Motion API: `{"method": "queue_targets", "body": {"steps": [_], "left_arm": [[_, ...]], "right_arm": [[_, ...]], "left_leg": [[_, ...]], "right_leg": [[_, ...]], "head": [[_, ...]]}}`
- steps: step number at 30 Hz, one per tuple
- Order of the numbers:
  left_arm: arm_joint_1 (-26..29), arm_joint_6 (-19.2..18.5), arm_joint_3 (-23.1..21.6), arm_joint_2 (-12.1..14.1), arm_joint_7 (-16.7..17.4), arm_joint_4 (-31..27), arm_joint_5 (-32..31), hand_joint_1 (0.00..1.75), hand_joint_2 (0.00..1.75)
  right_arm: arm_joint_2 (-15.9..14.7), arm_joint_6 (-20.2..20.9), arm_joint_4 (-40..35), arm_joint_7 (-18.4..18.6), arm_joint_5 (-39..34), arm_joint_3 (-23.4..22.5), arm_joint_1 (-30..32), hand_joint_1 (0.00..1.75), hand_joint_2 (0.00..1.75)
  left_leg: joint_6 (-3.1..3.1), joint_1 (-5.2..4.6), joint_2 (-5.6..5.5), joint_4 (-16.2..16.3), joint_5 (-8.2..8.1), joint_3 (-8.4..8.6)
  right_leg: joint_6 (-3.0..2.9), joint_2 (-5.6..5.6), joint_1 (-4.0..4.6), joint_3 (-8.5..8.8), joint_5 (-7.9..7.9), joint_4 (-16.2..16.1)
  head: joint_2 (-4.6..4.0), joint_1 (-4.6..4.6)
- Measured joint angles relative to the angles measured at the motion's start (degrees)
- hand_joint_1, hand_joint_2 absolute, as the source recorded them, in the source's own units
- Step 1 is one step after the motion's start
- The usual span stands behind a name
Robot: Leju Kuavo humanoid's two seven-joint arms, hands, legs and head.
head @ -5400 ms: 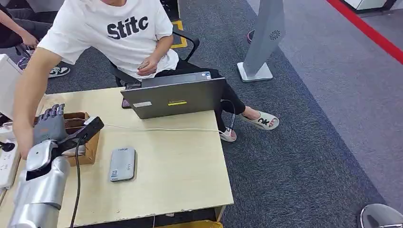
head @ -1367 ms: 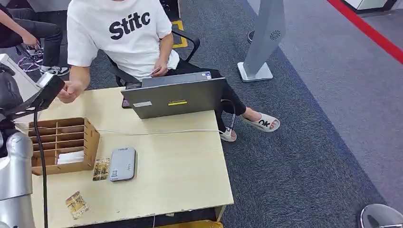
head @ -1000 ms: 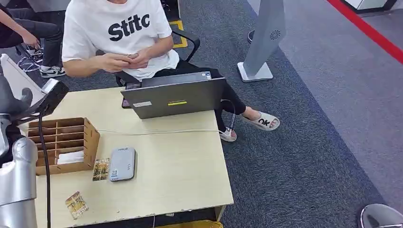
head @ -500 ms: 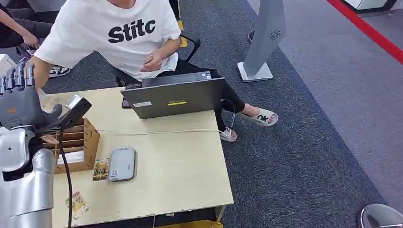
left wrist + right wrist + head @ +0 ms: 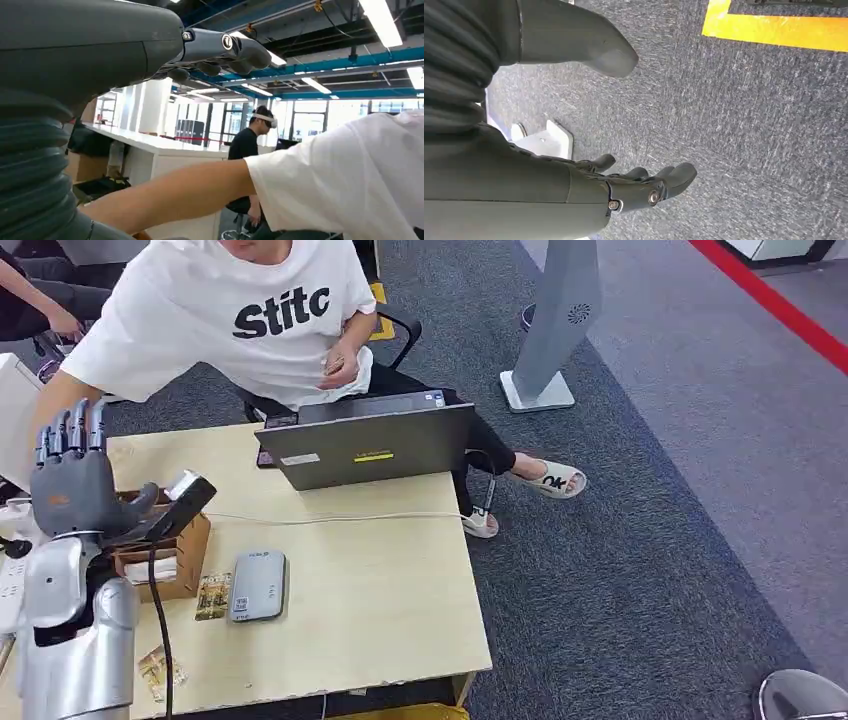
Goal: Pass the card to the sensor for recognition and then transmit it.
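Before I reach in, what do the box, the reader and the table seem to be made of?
Box: looks like brown corrugated cardboard, matte, with raw edges. Reader: probably grey plastic, smooth with a slight sheen, rounded corners and a printed label. Table: pale wood-look board, likely laminate, matte, with a chipped front edge.

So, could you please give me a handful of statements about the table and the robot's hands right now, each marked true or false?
1. The left hand is raised above the table with its fingers spread, holding nothing. True.
2. A card lies right beside the grey sensor. True.
3. The laptop lies flat and closed. False: it stands open, its lid's back facing the robot.
4. The right hand holds a card. False: it hangs over grey carpet, holding nothing.
5. A second card lies near the table's front edge. True.
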Motion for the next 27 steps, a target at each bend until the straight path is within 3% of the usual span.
{"method": "queue_targets", "body": {"steps": [15,27], "left_arm": [[7.8,-0.7,-5.5,-1.8,-2.3,-3.6,0.7,0.00,1.75],[15.7,-3.2,-14.8,1.6,-3.2,-8.7,7.8,0.00,1.75]], "right_arm": [[0.0,-0.6,0.0,-0.1,-1.2,-1.6,0.0,0.00,1.75],[0.0,-0.6,0.0,-0.1,-2.5,-3.0,0.0,0.00,1.75]], "left_leg": [[0.03,0.02,0.00,0.0,-0.02,0.00],[0.03,0.01,0.00,0.0,-0.03,0.00]], "right_leg": [[0.00,0.01,0.00,0.00,0.00,0.0],[0.00,0.00,0.00,-0.01,-0.01,0.0]], "head": [[0.00,0.00],[0.00,0.00]]}}
